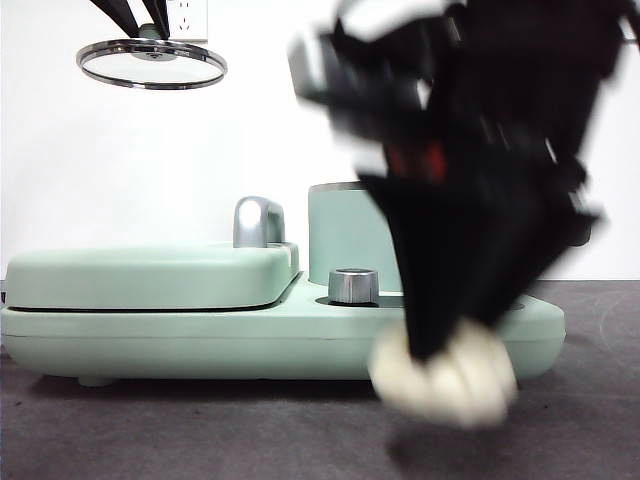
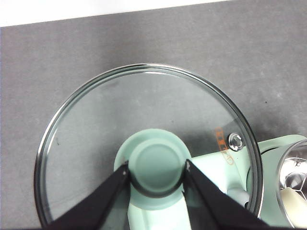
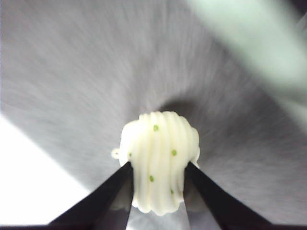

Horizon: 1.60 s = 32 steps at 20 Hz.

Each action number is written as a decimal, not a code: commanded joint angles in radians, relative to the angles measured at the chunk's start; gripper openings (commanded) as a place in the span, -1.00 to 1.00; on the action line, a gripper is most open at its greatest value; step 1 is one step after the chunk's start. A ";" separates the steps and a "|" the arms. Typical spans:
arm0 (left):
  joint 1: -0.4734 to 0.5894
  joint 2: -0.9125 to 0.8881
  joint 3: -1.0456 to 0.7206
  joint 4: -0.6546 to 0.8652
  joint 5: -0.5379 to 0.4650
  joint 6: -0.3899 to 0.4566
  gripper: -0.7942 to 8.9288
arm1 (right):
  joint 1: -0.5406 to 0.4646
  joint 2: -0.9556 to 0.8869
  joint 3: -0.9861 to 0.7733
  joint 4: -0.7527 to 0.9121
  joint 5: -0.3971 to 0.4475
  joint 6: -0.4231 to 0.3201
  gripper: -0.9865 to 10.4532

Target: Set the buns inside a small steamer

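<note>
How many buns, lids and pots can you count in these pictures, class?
Buns: 2, ridged bun in right gripper, pale bun in pot
Lids: 1, lid in left gripper
Pots: 1
Total: 4

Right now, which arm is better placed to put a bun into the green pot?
The right. Its tool is shut on the ridged bun, low in front of the pot. The left tool holds the glass lid by its knob, up and aside, so the pot is uncovered.
</note>
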 commanded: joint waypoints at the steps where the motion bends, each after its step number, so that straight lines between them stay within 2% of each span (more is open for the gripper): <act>1: -0.004 -0.006 0.037 -0.002 0.002 -0.008 -0.61 | -0.025 0.013 0.150 -0.128 0.002 -0.027 -0.58; 5: -0.004 -0.005 0.037 -0.002 0.002 -0.008 -0.61 | -0.158 0.029 0.405 -0.276 0.000 -0.138 -0.58; 9: -0.004 -0.005 0.037 -0.002 0.002 -0.008 -0.61 | -0.332 0.153 0.652 -0.349 -0.001 -0.243 -0.58; 14: -0.006 -0.005 0.037 -0.002 0.002 -0.008 -0.61 | -0.450 0.356 0.861 -0.362 -0.002 -0.313 -0.58; 16: -0.009 -0.005 0.037 -0.002 0.002 -0.008 -0.61 | -0.470 0.418 0.888 -0.338 -0.002 -0.337 -0.58; 26: -0.009 -0.005 0.037 -0.002 0.002 -0.008 -0.61 | -0.501 0.587 0.889 -0.300 -0.002 -0.354 -0.58; 32: -0.009 -0.005 0.037 -0.002 0.002 -0.008 -0.61 | -0.504 0.589 0.889 -0.287 -0.001 -0.357 -0.35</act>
